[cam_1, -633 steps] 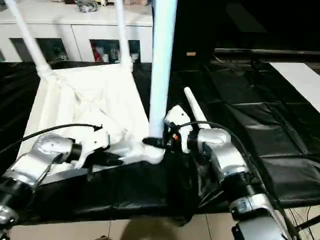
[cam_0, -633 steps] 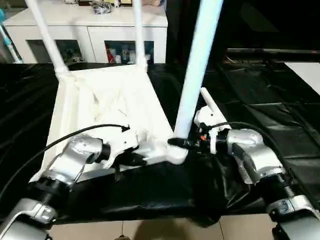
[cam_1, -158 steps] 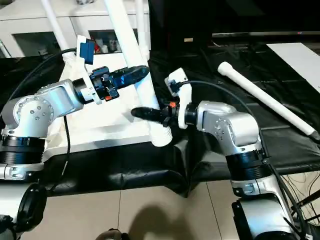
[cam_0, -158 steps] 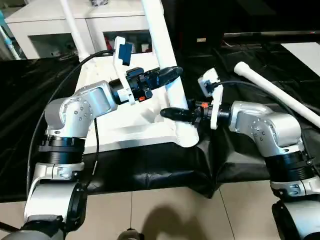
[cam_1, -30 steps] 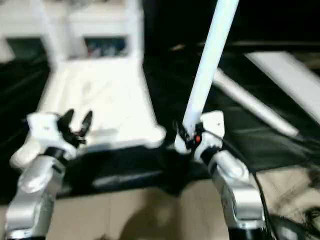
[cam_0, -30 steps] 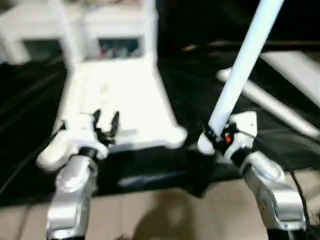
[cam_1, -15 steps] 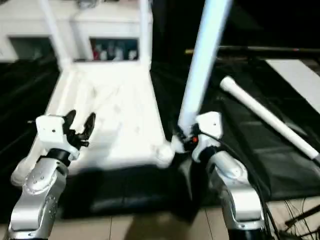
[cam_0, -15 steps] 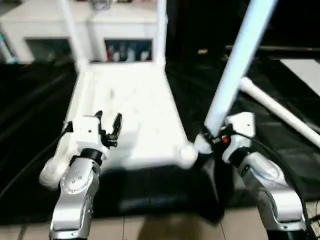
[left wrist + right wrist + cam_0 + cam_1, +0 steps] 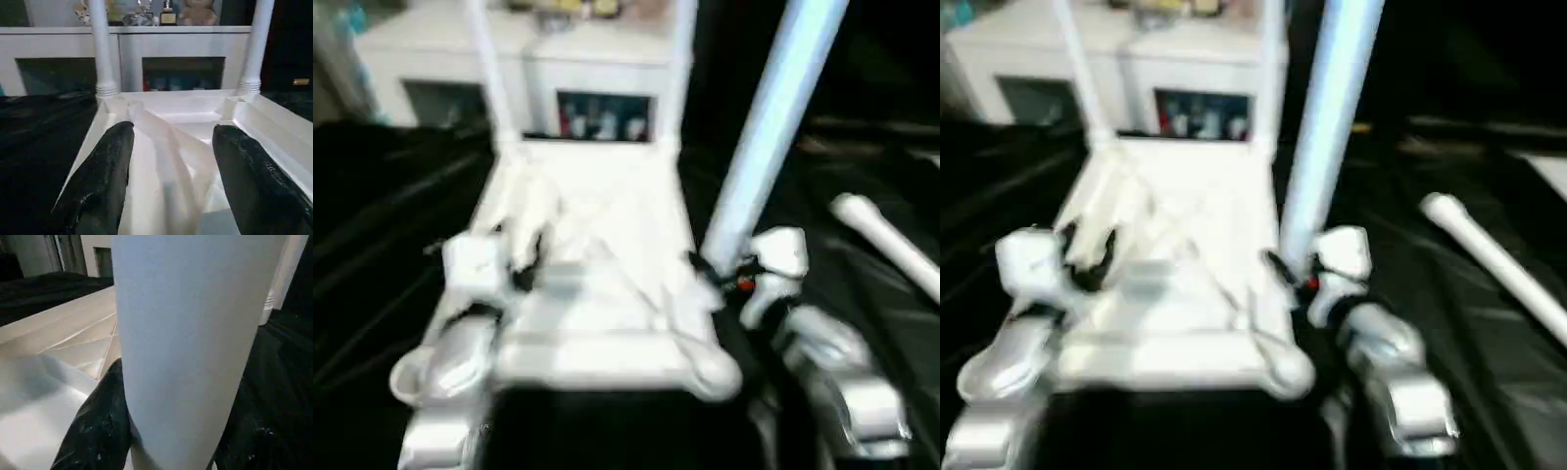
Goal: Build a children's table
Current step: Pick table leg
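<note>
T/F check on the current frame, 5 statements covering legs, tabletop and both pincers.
1. The tabletop lies underside up on the black sheet. True.
2. All four legs are fitted in their sockets. False: two far legs stand in sockets, one leg is in the right pincer, and a fourth leg lies loose on the sheet.
3. The right pincer is shut on a leg held roughly upright. True.
4. The left pincer grips a rib. False: it is open and holds nothing, above the underside.
5. The white cabinet stands beyond the tabletop. True.
</note>
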You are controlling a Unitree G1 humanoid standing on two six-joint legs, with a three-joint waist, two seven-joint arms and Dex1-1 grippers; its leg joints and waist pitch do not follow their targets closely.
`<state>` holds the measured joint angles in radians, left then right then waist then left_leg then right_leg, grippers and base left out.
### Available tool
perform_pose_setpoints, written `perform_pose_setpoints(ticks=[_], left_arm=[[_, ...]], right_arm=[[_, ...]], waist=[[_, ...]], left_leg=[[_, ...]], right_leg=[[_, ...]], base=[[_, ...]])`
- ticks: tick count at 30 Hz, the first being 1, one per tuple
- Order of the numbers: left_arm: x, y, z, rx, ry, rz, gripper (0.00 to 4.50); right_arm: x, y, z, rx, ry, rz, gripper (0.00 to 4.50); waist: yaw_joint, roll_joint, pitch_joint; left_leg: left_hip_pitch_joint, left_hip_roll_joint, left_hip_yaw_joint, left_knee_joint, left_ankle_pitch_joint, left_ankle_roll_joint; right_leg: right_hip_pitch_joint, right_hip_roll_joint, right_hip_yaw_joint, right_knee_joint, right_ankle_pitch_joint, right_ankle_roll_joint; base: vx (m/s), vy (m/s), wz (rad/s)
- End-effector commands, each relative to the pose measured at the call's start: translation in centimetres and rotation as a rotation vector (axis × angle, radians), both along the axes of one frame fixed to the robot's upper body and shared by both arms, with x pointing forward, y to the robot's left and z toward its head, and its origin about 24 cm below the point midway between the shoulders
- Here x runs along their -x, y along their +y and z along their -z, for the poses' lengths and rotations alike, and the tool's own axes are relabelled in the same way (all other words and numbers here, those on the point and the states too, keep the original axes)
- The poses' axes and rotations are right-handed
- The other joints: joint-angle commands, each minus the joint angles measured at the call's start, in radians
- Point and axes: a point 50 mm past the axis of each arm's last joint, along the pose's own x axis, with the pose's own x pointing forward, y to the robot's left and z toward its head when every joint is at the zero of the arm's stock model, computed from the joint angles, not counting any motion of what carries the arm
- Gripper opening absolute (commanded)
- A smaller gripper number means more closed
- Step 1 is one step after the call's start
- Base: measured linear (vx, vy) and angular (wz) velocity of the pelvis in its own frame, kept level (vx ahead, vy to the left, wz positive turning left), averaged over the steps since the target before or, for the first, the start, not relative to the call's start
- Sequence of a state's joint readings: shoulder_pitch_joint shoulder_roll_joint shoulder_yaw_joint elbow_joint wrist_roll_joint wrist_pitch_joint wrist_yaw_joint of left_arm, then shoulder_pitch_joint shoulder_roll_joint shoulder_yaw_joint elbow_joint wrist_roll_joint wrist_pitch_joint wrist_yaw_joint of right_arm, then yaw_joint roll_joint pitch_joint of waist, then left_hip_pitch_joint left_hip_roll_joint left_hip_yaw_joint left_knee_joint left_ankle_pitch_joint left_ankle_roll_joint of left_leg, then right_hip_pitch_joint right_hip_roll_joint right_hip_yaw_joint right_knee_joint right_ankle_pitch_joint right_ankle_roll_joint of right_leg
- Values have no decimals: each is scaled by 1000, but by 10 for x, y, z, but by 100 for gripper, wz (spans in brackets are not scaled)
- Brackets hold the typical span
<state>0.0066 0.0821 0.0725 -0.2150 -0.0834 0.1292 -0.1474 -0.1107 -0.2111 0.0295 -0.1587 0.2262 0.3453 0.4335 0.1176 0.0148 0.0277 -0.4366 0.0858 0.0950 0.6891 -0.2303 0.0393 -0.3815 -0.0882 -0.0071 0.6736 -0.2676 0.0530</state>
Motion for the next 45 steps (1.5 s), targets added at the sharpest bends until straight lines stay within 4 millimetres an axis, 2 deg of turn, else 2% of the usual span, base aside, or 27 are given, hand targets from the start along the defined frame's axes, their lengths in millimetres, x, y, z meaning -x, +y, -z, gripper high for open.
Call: perform_pose_setpoints(ticks=[1, 2, 4, 5, 6, 9, 12, 14, 16, 17, 18, 19, 20, 21, 22, 24, 26, 27, 30, 31, 33, 34, 37, 40, 43, 44, 45], left_arm=[[2, -3, -6, -10, -12, 11, 289], [2, -1, -6, -10, -6, -3, 289], [2, -1, -6, -10, -4, -4, 289], [2, -1, -7, -9, -6, -2, 289], [2, -2, -8, -7, -11, -3, 289], [2, -3, -10, -23, -5, 1, 289], [2, -5, -11, -35, -9, 7, 289], [1, -4, -8, 6, -7, 15, 289], [0, -6, -6, 17, -1, 40, 289], [-1, -7, -7, 18, -10, 53, 289], [-2, -9, -7, 24, -17, 64, 289], [-3, -12, -6, 21, -19, 77, 289], [-4, -15, -4, 0, -23, 87, 289], [-5, -16, -3, -4, -19, 90, 289], [-7, -19, 1, 15, -1, 99, 289], [-5, -23, 4, 72, 17, 98, 289], [-5, -28, 2, 63, 14, 135, 289], [-3, -33, 3, 52, 7, 189, 289], [9, -53, 11, -26, 55, 595, 289], [23, -60, 14, 3, 141, 919, 317], [30, -60, 15, 9, 185, 1044, 324], [28, -55, 14, -52, 236, 1160, 324], [16, -50, 14, -185, 231, 1211, 366], [-5, -48, 18, -336, 264, 1258, 366], [-33, -47, 15, -423, 270, 1257, 366], [-38, -48, 14, -434, 262, 1252, 366], [-38, -48, 14, -434, 262, 1252, 366]], right_arm=[[1, -3, -1, 5, -4, 9, 186], [0, -3, -1, 9, -10, 9, 186], [-2, -4, -3, 9, -16, 15, 186], [-4, -4, -5, 7, -20, 16, 186], [-6, -4, -7, 6, -32, 10, 186], [-9, -3, -10, 15, -45, -10, 186], [-11, -2, -10, 23, -48, -20, 186], [-7, -4, -8, 15, -40, 2, 186], [-3, -7, -6, 13, -31, 21, 186], [-1, -9, -6, 8, -29, 37, 186], [-1, -11, -7, -5, -26, 54, 186], [1, -16, -7, -28, -24, 95, 186], [0, -19, -7, -31, -26, 114, 186], [0, -20, -7, -25, -25, 125, 186], [-1, -22, -6, -11, -23, 142, 186], [3, -26, -4, 6, -15, 159, 186], [5, -26, -7, -3, -11, 151, 186], [7, -25, -7, -15, -7, 133, 186], [13, -18, -8, 15, 9, 45, 186], [16, -14, -12, -39, 39, -52, 186], [18, -13, -14, -63, 51, -95, 186], [19, -12, -17, -27, 46, -227, 186], [16, -9, -19, -6, 42, -299, 186], [5, -14, -19, 54, 41, -311, 186], [3, -19, -26, 70, 36, -331, 186], [4, -20, -27, 68, 36, -333, 186], [4, -20, -27, 68, 36, -333, 186]], waist=[[30, -16, -48], [19, 7, -36], [-35, 53, -40], [-42, 59, -37], [-45, 62, -32], [-52, 67, -23], [-71, 66, -25], [-82, 63, -24], [-72, 21, -16], [-65, -22, -14], [-63, -30, -17], [-61, -16, -21], [-55, -5, -30], [-65, -15, -36], [-68, 3, -44], [-90, 18, -31], [-102, 18, -16], [-106, 38, -20], [-115, 43, -18], [-119, 26, -16], [-107, 43, -16], [-108, 19, -15], [-107, 17, -1], [-117, 11, 4], [-118, 42, 12], [-119, 36, 7], [-117, 36, 7]], left_leg=[[-6, 109, -45, 10, -3, 149], [10, 124, -56, -79, -76, 59], [77, 121, -70, -157, -229, 23], [76, 124, -72, -174, -303, -15], [71, 129, -75, -198, -469, -144], [75, 124, -89, -201, -726, -341], [95, 188, -130, -231, -755, -307], [76, 220, -129, -267, -731, -218], [53, 145, -57, -213, -664, -117], [94, 38, 16, -28, -402, -87], [79, 35, 14, 24, -201, -58], [8, 57, -13, -12, -11, -76], [15, 78, -18, -66, -46, -84], [20, 91, -11, -123, -135, -71], [37, 100, -12, -135, -172, -72], [45, 106, -5, -147, -307, -67], [59, 107, -3, -145, -436, -89], [70, 105, -6, -143, -454, -96], [65, 123, -13, -168, -502, -86], [67, 125, -6, -172, -500, -85], [72, 125, -8, -174, -494, -84], [60, 128, -10, -179, -469, -74], [87, 122, 1, -171, -514, -111], [99, 124, -4, -177, -569, -132], [107, 133, -7, -200, -643, -141], [116, 140, -5, -209, -699, -145], [101, 146, -7, -224, -709, -144]], right_leg=[[54, -257, 128, -153, 173, -162], [74, -164, 52, -143, -18, -266], [20, 17, -37, -44, -69, -221], [18, 23, -44, -35, -58, -189], [14, 15, -47, -33, -8, -125], [23, -26, -30, -82, -10, -70], [19, -1, -40, -68, -84, -68], [23, 5, -41, -18, -69, -53], [22, -28, 2, -112, -221, -68], [-44, -116, 23, -244, -753, -62], [-40, -154, 46, -264, -923, -28], [28, -156, 40, -219, -927, 18], [38, -134, 28, -197, -803, -7], [27, -54, -7, -159, -493, -41], [24, -40, -13, -147, -408, -59], [21, -46, -17, -159, -399, -110], [7, -51, -36, -192, -580, -73], [6, -54, -37, -196, -586, -68], [24, -53, -42, -188, -464, -86], [21, -56, -40, -190, -437, -113], [21, -66, -32, -183, -457, -129], [29, -69, -32, -169, -458, -138], [5, -73, -33, -196, -564, -117], [17, -66, -59, -211, -570, -89], [33, -58, -76, -216, -547, -82], [47, -48, -97, -205, -475, -86], [65, -48, -99, -184, -449, -88]], base=[[-15, 113, -1], [-32, 191, -5], [-44, 153, -6], [-26, 86, -2], [-64, 155, 1], [-77, 92, 4], [-91, -11, 3], [-76, -134, 14], [-69, -208, 15], [-65, -225, 16], [-77, -211, -6], [-22, -127, -31], [-22, -127, -31], [-8, -62, -12], [-70, -63, 10], [-67, -56, 5], [0, 0, 0], [0, 0, 0], [0, 0, 0], [0, 0, 0], [0, 0, 0], [0, 0, 0], [0, 0, 0], [-36, 8, -1], [-18, 7, -1], [0, 0, 0], [0, 0, 0]])
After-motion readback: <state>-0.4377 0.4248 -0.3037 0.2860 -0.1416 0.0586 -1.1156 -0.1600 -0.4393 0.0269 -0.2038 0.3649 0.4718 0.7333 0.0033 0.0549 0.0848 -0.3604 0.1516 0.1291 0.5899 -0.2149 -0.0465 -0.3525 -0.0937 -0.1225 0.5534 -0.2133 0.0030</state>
